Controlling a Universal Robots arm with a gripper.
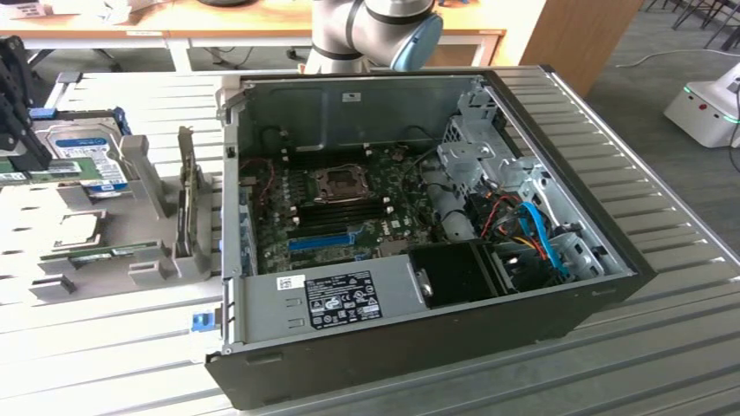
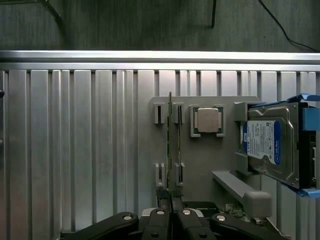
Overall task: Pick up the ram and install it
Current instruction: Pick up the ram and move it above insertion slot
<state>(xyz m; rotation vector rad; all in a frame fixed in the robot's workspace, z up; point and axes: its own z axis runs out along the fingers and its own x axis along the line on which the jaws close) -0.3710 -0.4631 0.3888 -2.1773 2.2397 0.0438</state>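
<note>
The ram is a thin green stick seen edge-on, standing in line with the paired slot posts of a grey holder plate. My gripper sits around the stick's middle, its black fingers pressed to both faces, shut on it. Whether the stick has left the posts cannot be told. The open computer case lies on its side, showing the motherboard with dark memory slots below the processor socket.
On the holder plate, a square processor chip lies beside the ram, and a silver hard drive with a blue label stands in a blue bracket. A blue slot crosses the motherboard. The ribbed metal table stretches around the plate.
</note>
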